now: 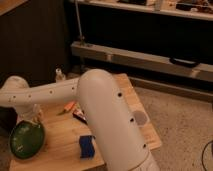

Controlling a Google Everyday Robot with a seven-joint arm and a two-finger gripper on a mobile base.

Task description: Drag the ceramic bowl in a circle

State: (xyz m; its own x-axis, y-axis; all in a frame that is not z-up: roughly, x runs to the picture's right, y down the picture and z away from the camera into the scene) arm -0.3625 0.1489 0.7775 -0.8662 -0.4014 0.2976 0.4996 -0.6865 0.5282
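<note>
1. Green glazed ceramic bowl (27, 139) is held up in the air at the far left, over the left edge of the wooden table (65, 150). It hangs directly below the gripper.
2. Gripper (31, 117) hangs at the end of the white arm (45, 94), in contact with the bowl's back rim, well above the table. Finger state: cannot tell.
3. Small clear bottle (60, 76) stands upright at the table's back edge, behind and to the right of the gripper, partly hidden by the arm.
4. Orange item (69, 106) lies flat on the wood to the right of the gripper, just under the arm.
5. Dark flat packet (80, 116) lies just right of the orange item, its far end hidden by the arm's bulky white link.
6. Blue block (87, 146) lies near the table's front edge, right of the bowl and apart from it.
7. Pale round object (140, 118) sits farthest right, near the table's right edge, well apart from the gripper.
</note>
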